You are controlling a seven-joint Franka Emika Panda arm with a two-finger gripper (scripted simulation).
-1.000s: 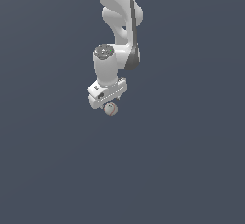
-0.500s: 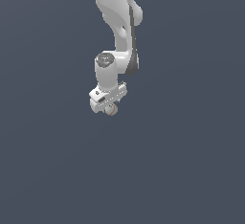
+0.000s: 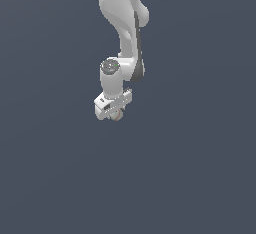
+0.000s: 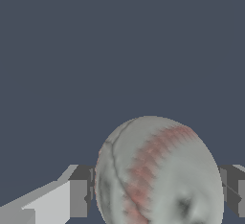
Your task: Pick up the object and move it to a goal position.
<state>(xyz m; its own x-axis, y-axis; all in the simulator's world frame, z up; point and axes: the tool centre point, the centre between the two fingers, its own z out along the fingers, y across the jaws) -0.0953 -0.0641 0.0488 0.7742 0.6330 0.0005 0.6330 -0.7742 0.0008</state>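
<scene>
whitish red-stitched ball (image 4: 158, 173), grey fingers (image 4: 79, 196)

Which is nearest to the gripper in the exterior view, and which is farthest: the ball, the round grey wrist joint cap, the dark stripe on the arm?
1. The ball, between the fingers of the gripper.
2. The round grey wrist joint cap, just above the gripper body.
3. The dark stripe, higher, toward the exterior view's right.

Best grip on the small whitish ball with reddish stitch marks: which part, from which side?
Across its widest middle, fingers on opposite sides, coming straight on from the wrist side. The small whitish ball with reddish stitch marks is round, so a hold off its middle would likely squeeze it out. The gripper seems placed that way now: a dark finger pad sits at each flank, though contact isn't clear.
</scene>
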